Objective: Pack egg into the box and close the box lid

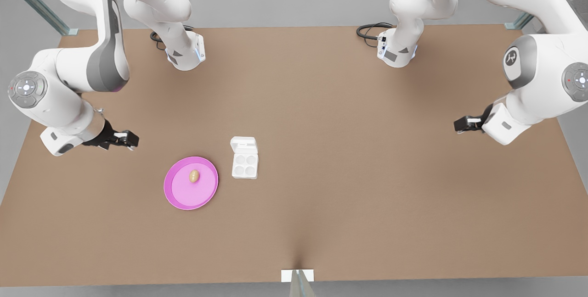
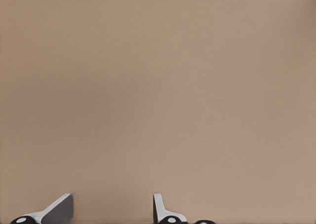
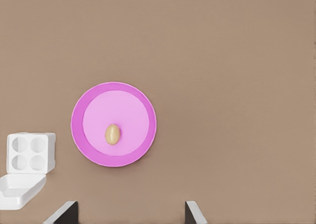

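A small tan egg lies on a round pink plate. Beside the plate stands the white box, its four cups bare. The box lid is swung back and lies flat behind the cups. My right gripper hovers open at the front view's left, apart from the plate. At the front view's right, far from these things, my left gripper waits open over bare table.
The brown table stretches wide around the plate and box. Both arm bases stand at the far edge with black cables. A small white marker sits at the near edge.
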